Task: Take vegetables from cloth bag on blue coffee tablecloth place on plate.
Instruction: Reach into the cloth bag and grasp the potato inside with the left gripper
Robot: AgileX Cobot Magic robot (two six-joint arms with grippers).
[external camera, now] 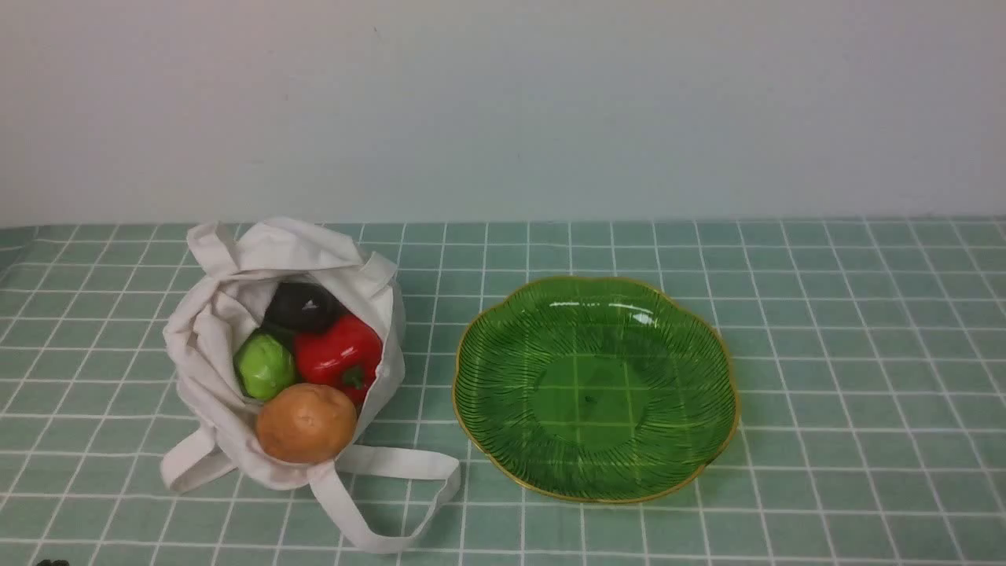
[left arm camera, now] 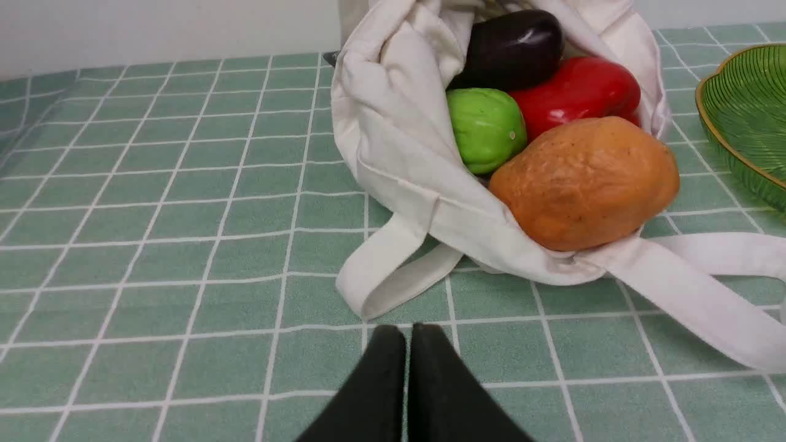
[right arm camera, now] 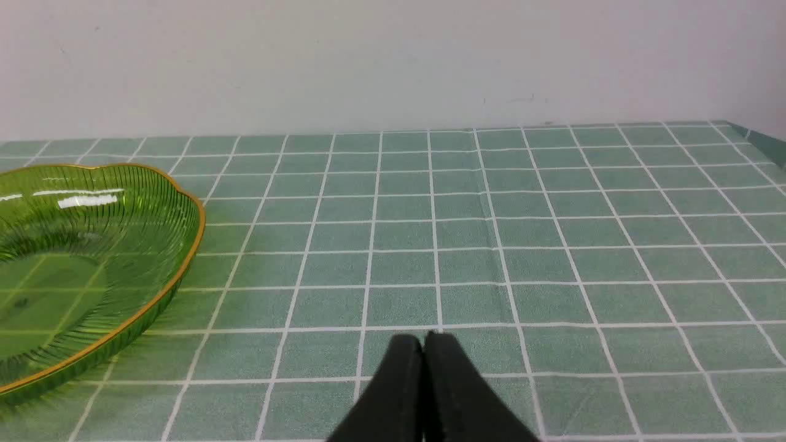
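The off-white cloth bag (external camera: 228, 330) lies open on the blue coffee tablecloth (external camera: 825, 314), left of the green plate (external camera: 511, 346). Inside it sit the vegetables: a brown potato (external camera: 306, 422) at the mouth, a red bell pepper (external camera: 338, 354), a light-green lumpy one (external camera: 265, 365) and a near-black one (external camera: 302, 306). Nothing lies on the plate. My left gripper (left arm camera: 408, 334) is shut and holds nothing, low over the cloth just short of the bag's strap (left arm camera: 393, 270). My right gripper (right arm camera: 424, 341) is shut too, over bare cloth beside the plate (right arm camera: 184, 245). Neither arm shows in the front view.
A plain pale wall (external camera: 503, 102) rises behind the table. The cloth's far right edge (right arm camera: 758, 141) drops off in the right wrist view. A long strap (external camera: 393, 503) loops forward from the bag toward the table's front.
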